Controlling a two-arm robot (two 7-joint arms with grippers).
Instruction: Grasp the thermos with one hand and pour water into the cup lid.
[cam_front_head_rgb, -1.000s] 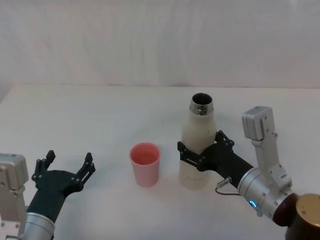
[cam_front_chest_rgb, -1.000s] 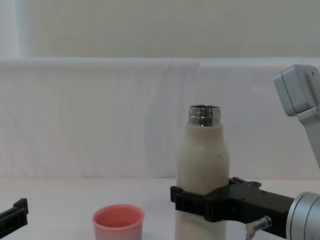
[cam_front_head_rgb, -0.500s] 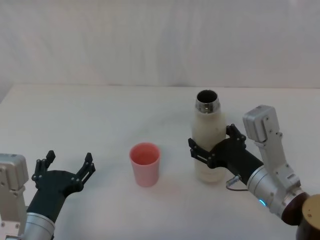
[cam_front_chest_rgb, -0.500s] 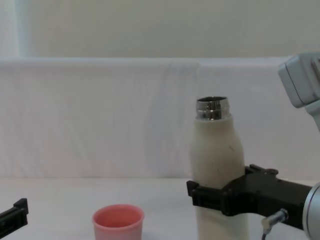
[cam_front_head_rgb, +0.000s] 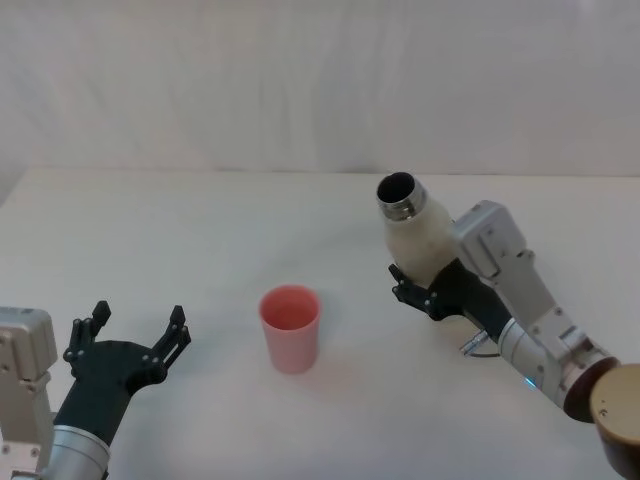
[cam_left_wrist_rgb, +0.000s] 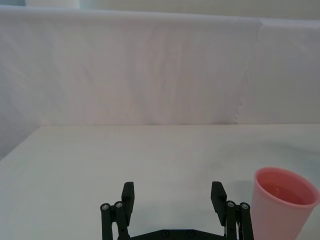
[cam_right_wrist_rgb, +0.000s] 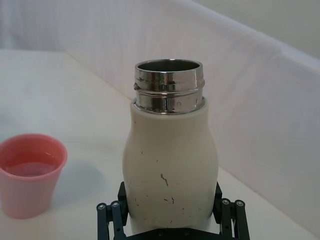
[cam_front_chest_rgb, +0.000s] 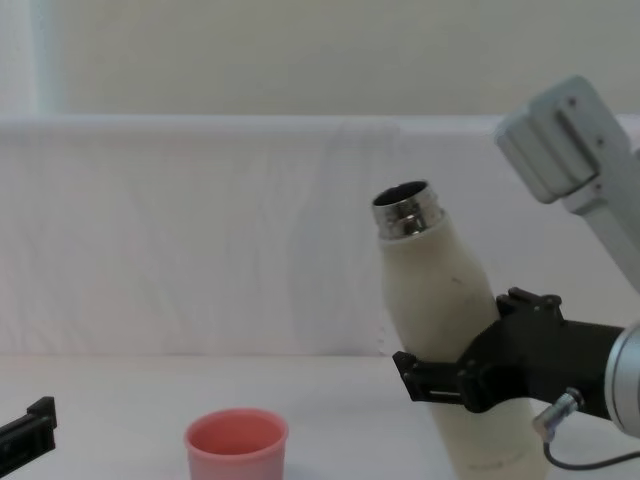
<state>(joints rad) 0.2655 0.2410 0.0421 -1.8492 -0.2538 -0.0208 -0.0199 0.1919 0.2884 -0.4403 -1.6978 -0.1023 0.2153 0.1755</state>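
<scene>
White cloth covers the table (cam_front_head_rgb: 200, 230) and the wall behind. Matte cream thermos (cam_front_head_rgb: 420, 240) with its shiny threaded steel neck is clamped around the lower body by the right gripper (cam_front_head_rgb: 432, 292), lifted and tilted left toward the cup lid (cam_front_head_rgb: 291, 327), a smooth pink tapered cup standing well apart. Left gripper (cam_front_head_rgb: 130, 345) sits spread wide, near the table's front-left.

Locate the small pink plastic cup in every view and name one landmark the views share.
Head view: small pink plastic cup, centre.
Left wrist view: by the left gripper.
Right wrist view, beside the cream-white thermos.
Chest view, low.
Shared landmark: white table.
</scene>
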